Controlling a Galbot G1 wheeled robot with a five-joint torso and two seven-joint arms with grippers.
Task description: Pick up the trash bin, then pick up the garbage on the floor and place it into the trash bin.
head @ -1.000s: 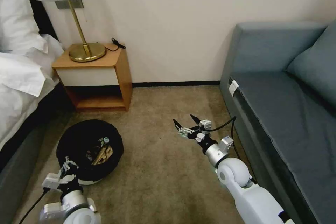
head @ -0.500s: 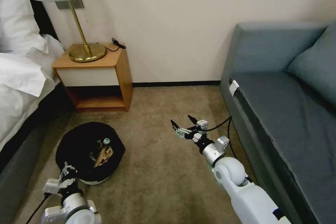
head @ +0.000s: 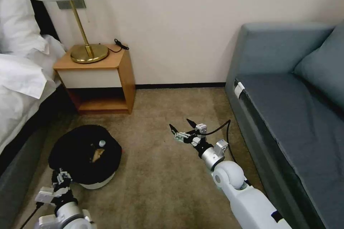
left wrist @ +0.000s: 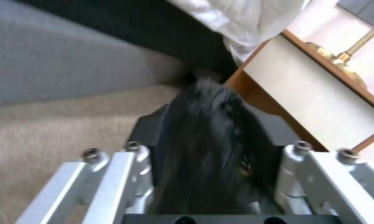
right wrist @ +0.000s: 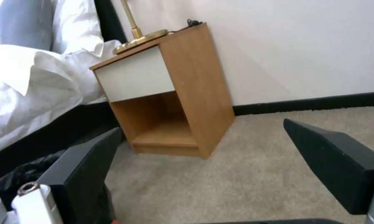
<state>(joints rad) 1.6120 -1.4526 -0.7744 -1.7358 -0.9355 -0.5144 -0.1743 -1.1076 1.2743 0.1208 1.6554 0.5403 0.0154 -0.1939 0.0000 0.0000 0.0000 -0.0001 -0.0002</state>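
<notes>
The trash bin [head: 96, 185] is a small round white bin lined with a black bag [left wrist: 212, 149]. It stands on the carpet at the lower left, by the bed. Inside it lies garbage [head: 96, 154]: a tan paper piece and a bottle top. My left gripper [head: 59, 177] is at the bin's near rim, partly open and opening, and the bag fills the gap between its fingers [left wrist: 112, 174]. My right gripper [head: 182, 127] hovers open over the middle of the carpet, with nothing between its black fingers [right wrist: 87, 168].
A wooden nightstand [head: 104, 78] with a brass lamp [head: 87, 52] stands against the wall behind the bin. The bed [head: 21, 89] runs along the left and a grey-blue sofa [head: 286, 114] along the right. Open carpet [head: 161, 179] lies between them.
My left gripper has drawn back toward me and to the left, and the bin has come with it. Less of the bin's inside shows now. My right gripper has drifted slightly left.
</notes>
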